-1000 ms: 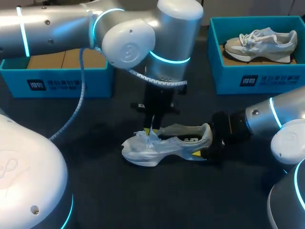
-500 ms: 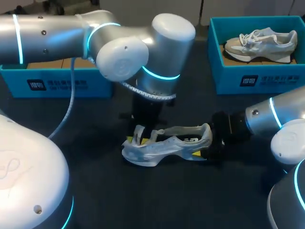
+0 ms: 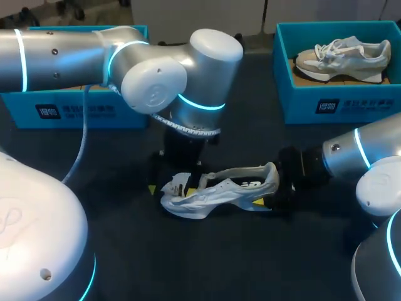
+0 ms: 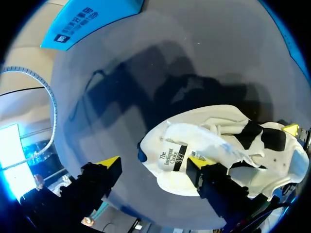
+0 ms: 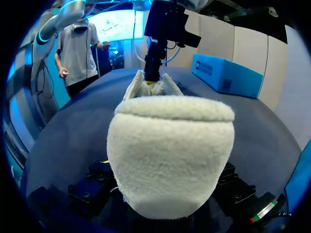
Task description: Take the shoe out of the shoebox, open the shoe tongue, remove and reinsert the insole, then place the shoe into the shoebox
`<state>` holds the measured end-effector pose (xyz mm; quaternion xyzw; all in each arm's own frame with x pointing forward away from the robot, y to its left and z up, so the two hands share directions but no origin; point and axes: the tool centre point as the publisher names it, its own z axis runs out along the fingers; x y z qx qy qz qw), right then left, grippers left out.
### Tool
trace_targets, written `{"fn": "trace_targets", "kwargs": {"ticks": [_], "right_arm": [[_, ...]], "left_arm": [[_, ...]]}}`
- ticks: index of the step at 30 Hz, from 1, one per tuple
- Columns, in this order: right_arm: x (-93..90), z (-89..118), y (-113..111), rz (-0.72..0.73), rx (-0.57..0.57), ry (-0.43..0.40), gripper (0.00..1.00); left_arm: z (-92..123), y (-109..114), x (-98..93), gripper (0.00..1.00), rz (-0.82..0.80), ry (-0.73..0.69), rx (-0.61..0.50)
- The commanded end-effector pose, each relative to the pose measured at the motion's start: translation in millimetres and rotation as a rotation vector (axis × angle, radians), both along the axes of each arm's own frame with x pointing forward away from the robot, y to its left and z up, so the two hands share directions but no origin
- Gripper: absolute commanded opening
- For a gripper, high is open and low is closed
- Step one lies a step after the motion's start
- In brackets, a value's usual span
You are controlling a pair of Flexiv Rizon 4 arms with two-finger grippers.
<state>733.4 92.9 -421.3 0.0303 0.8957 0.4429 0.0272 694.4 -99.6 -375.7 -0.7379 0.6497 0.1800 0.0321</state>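
Shoe [image 3: 216, 191] tongue [image 4: 204, 145] now lies pulled open; left hand [image 4: 153, 163] has slid left, spread wide; right hand [image 3: 268, 200] grips heel [image 5: 170, 150]; insole next.

You have the pale grey-white shoe [image 3: 216, 191] upright on its sole at mid-bench [image 3: 250, 263], toe left, fleecy heel right, tongue [image 4: 194, 143] raised. The teal shoebox [image 3: 94, 111] sits rear left, well apart.
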Motion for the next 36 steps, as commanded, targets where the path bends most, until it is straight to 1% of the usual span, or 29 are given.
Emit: {"fn": "trace_targets", "kwargs": {"ticks": [1, 3, 7, 8, 11, 14, 15, 17, 18, 23, 27, 29, 31, 34, 35, 36], "right_arm": [[-0.6, -3.7, 5.3, -0.003, -0.005, -0.001, 0.00], [-0.6, -3.7, 5.3, -0.003, -0.005, -0.001, 0.00], [-0.6, -3.7, 5.3, -0.003, -0.005, -0.001, 0.00], [-0.6, -3.7, 5.3, -0.003, -0.005, -0.001, 0.00], [-0.6, -3.7, 5.3, -0.003, -0.005, -0.001, 0.00], [-0.6, -3.7, 5.3, -0.003, -0.005, -0.001, 0.00], [-0.6, -3.7, 5.3, -0.003, -0.005, -0.001, 0.00], [-0.6, -3.7, 5.3, -0.003, -0.005, -0.001, 0.00], [-0.6, -3.7, 5.3, -0.003, -0.005, -0.001, 0.00], [-0.6, -3.7, 5.3, -0.003, -0.005, -0.001, 0.00], [-0.6, -3.7, 5.3, -0.003, -0.005, -0.001, 0.00], [-0.6, -3.7, 5.3, -0.003, -0.005, -0.001, 0.00], [-0.6, -3.7, 5.3, -0.003, -0.005, -0.001, 0.00], [-0.6, -3.7, 5.3, -0.003, -0.005, -0.001, 0.00], [-0.6, -3.7, 5.3, -0.003, -0.005, -0.001, 0.00], [-0.6, -3.7, 5.3, -0.003, -0.005, -0.001, 0.00]], "left_arm": [[5.2, 5.7, -0.8, 1.00, -0.066, 0.002, -0.068], [12.2, 5.3, -1.2, 1.00, -0.129, -0.019, -0.078], [30.6, 0.6, 2.0, 1.00, -0.192, -0.029, -0.113], [38.9, -1.0, 2.3, 1.00, -0.236, -0.034, -0.128], [53.5, -4.8, 3.1, 1.00, -0.339, -0.047, -0.166], [62.2, -8.5, 3.7, 1.00, -0.434, -0.071, -0.181], [66.1, -10.6, 3.9, 1.00, -0.504, -0.091, -0.196], [69.8, -13.5, 5.1, 1.00, -0.551, -0.083, -0.214], [73.0, -17.3, 6.7, 1.00, -0.633, -0.097, -0.228], [85.9, -29.4, 10.4, 1.00, -0.882, -0.057, -0.284], [97.4, -40.0, 11.9, 1.00, -1.139, 0.013, -0.292], [101.4, -47.5, 12.5, 1.00, -1.219, 0.014, -0.277], [107.4, -54.9, 10.9, 1.00, -1.344, 0.027, -0.293], [112.3, -66.8, 12.7, 1.00, -1.420, 0.039, -0.337], [112.3, -66.8, 12.7, 1.00, -1.420, 0.039, -0.337], [115.2, -73.6, 14.6, 1.00, -1.466, 0.038, -0.352]]}}
